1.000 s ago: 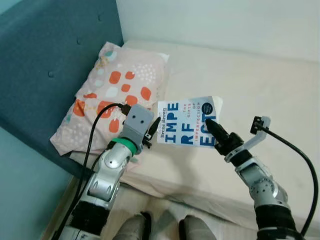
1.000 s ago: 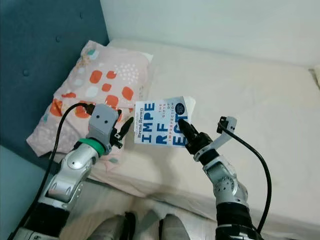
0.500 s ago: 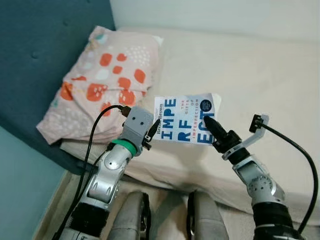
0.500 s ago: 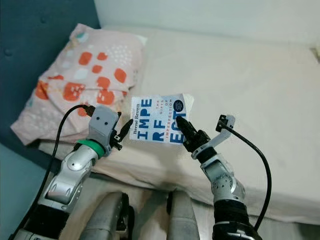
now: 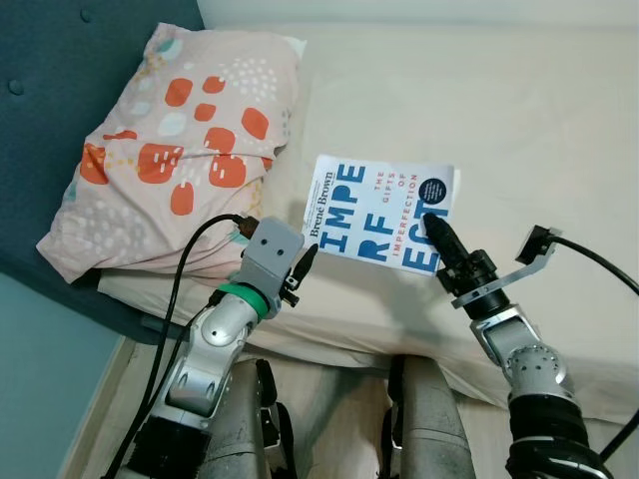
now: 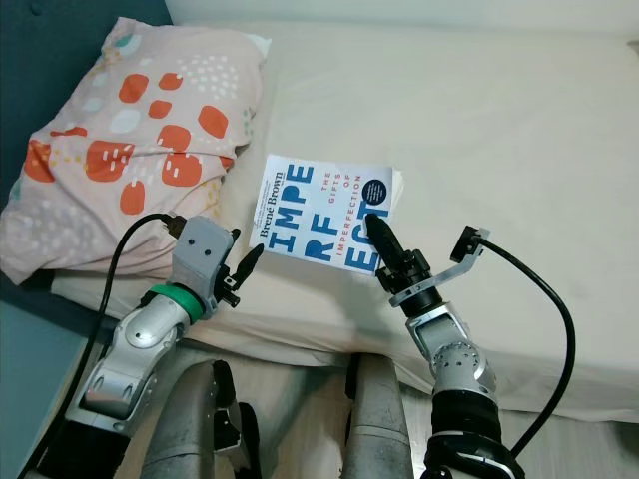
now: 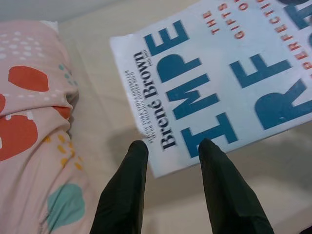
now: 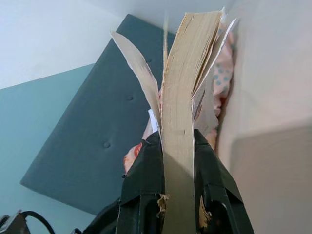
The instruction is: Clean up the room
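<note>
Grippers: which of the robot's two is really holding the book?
The right gripper: its two fingers are clamped on the book. The left gripper is open, just short of the book's spine edge.

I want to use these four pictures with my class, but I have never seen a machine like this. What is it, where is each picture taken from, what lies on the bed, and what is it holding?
This is a walking humanoid robot with two silver arms, each ending in two long black fingers. Two pictures come from cameras in its head, looking down at a bed. The other two come from cameras on its wrists, looking along the fingers.

On the bed lies a pink pillow with orange spots, against a dark teal headboard.

The right gripper holds a white paperback book with big blue letters. Its wrist camera shows the page edges squeezed between the jaws. The left gripper has its jaws open at the book's near corner, by the spine. I cannot tell whether it touches the book or whether the book rests on the bed.
</note>
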Controlling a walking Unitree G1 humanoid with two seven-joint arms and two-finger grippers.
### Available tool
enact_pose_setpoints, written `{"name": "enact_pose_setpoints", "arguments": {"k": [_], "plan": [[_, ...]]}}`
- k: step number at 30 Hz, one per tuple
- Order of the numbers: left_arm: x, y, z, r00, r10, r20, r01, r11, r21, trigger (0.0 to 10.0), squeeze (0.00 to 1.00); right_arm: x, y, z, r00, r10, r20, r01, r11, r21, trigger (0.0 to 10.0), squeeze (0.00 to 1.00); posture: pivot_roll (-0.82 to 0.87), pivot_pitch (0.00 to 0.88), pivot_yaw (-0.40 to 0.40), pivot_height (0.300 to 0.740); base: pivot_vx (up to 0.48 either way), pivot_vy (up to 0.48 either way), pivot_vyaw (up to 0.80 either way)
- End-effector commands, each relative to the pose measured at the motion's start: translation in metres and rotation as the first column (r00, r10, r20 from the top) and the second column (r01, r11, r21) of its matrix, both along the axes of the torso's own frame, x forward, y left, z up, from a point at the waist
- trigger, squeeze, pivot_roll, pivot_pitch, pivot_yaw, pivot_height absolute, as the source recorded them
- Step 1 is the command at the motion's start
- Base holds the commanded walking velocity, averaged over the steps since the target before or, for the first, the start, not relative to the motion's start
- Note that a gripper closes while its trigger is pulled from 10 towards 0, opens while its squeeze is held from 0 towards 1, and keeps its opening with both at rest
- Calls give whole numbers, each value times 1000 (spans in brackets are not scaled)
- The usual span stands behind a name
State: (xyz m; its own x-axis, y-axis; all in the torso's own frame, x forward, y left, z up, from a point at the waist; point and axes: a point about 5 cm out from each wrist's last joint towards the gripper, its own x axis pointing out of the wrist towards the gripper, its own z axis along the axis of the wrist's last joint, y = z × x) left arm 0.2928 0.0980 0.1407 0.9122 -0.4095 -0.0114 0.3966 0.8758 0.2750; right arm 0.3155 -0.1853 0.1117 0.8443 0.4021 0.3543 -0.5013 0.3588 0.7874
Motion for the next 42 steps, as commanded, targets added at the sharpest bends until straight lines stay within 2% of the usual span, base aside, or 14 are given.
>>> {"name": "enact_pose_setpoints", "arguments": {"k": [1,5,9,14,15,17,19,26,31,42], "plan": [[-5,4,-4,1000,10,-27,-10,1000,16,10000,0,3,10,0,998,54,8,-54,998,23,10000,0,27,196,118,597,0,0,0],[-7,6,-1,999,26,-21,-26,1000,11,10000,0,8,12,-2,997,73,-14,-73,997,4,10000,0,34,208,115,597,0,0,0],[-10,10,14,997,56,53,-57,998,14,10000,0,16,11,-3,994,93,-54,-95,995,-37,10000,0,60,241,108,597,0,0,0],[-11,11,19,995,61,78,-62,998,17,10000,0,18,11,-4,993,97,-68,-101,994,-52,10000,0,77,257,107,597,0,0,0],[-14,13,27,993,61,105,-63,998,19,10000,0,21,8,-6,991,95,-89,-102,992,-75,10000,0,102,282,112,597,0,0,0],[-14,13,27,993,61,105,-63,998,19,10000,0,21,8,-6,991,95,-89,-102,992,-75,10000,0,102,282,112,597,0,0,0],[-21,15,39,990,53,131,-56,998,21,10000,0,26,5,-9,989,83,-119,-95,990,-100,10000,0,142,316,131,597,0,0,0],[-29,16,45,991,37,131,-42,999,30,10000,0,31,8,-12,986,63,-153,-80,991,-106,10000,0,180,330,139,597,0,0,0],[-35,21,47,991,48,123,-54,997,47,10000,0,36,15,-20,973,7,-233,-41,989,-141,10000,0,212,339,142,597,0,0,0],[-37,16,46,994,45,102,-50,998,46,10000,0,32,17,-39,939,-81,-334,16,982,-191,10000,0,188,329,135,597,0,0,0]]}}
